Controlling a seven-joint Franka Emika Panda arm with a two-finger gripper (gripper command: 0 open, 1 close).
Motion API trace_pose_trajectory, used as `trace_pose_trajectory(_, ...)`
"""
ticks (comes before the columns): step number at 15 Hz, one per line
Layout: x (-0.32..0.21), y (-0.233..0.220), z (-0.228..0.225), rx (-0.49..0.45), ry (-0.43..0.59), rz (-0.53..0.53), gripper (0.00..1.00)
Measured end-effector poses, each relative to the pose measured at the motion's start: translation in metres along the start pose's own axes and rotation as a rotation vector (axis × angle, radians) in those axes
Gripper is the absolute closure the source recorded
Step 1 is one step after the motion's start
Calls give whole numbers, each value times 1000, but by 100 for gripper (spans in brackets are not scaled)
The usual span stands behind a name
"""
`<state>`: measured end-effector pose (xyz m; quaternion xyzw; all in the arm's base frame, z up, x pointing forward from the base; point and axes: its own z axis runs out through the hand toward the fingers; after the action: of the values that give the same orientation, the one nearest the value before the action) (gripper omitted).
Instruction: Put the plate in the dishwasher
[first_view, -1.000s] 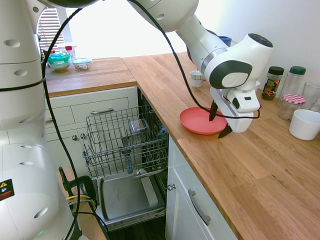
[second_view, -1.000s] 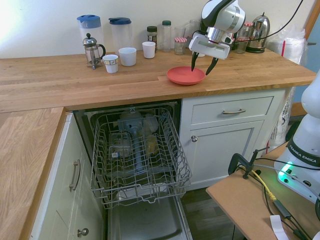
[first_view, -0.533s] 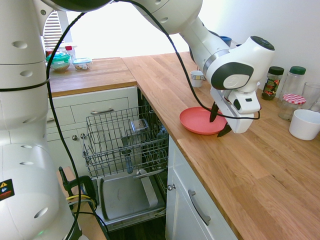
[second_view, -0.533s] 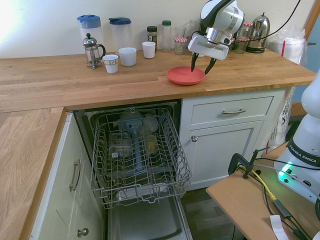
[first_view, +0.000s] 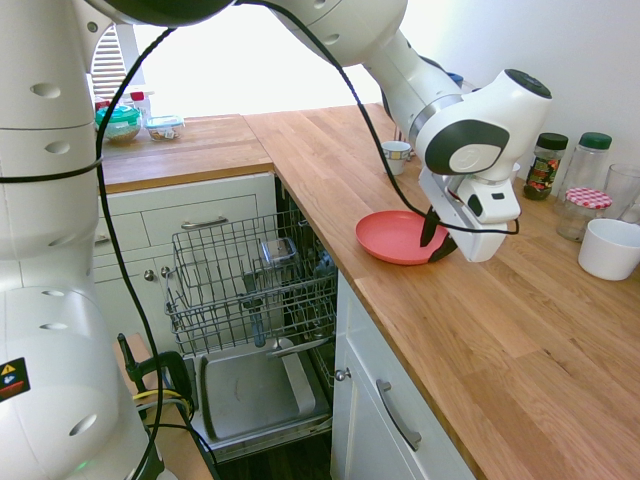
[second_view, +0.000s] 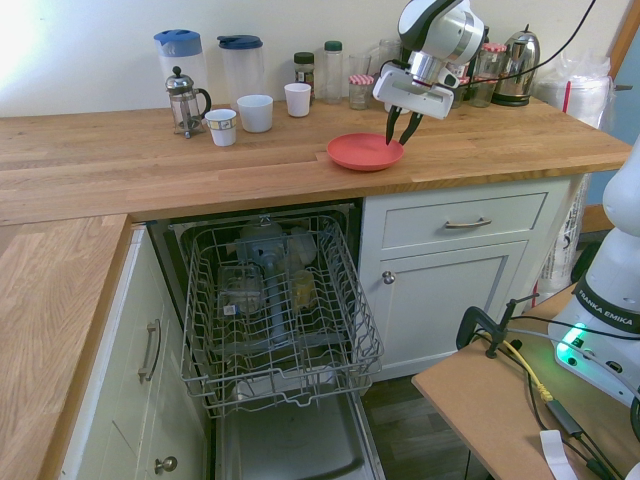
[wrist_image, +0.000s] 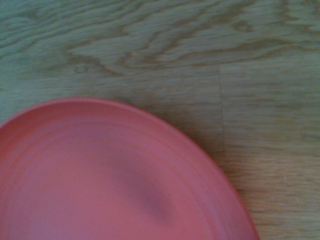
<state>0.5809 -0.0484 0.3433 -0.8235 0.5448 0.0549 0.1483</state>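
Note:
The coral-red plate (first_view: 392, 238) (second_view: 362, 152) lies on the wooden counter near its front edge, above the white cabinet beside the dishwasher. My gripper (first_view: 437, 243) (second_view: 398, 137) points down at the plate's rim on the side away from the dishwasher. Its fingers are half closed, one inside the rim and one outside, closing on it. The wrist view shows the plate (wrist_image: 100, 175) close up over wood grain. The dishwasher (second_view: 275, 300) stands open below the counter, its wire rack (first_view: 250, 280) pulled out over the lowered door (first_view: 250, 390).
A white cup (first_view: 608, 248) and jars (first_view: 545, 165) stand just beyond the gripper. Mugs (second_view: 255, 112), a French press (second_view: 183, 100), jugs and a kettle (second_view: 515, 65) line the back wall. The rack holds several items.
The fingers have drawn halfway together from wide open around the plate's rim. The plate has slid slightly toward the dishwasher side.

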Motion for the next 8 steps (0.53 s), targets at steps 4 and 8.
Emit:
trace_pose_trajectory(4,2,1,6,-8,-15,-16,100)
trace_pose_trajectory(8,3,-2,8,3,-25,-45,100)
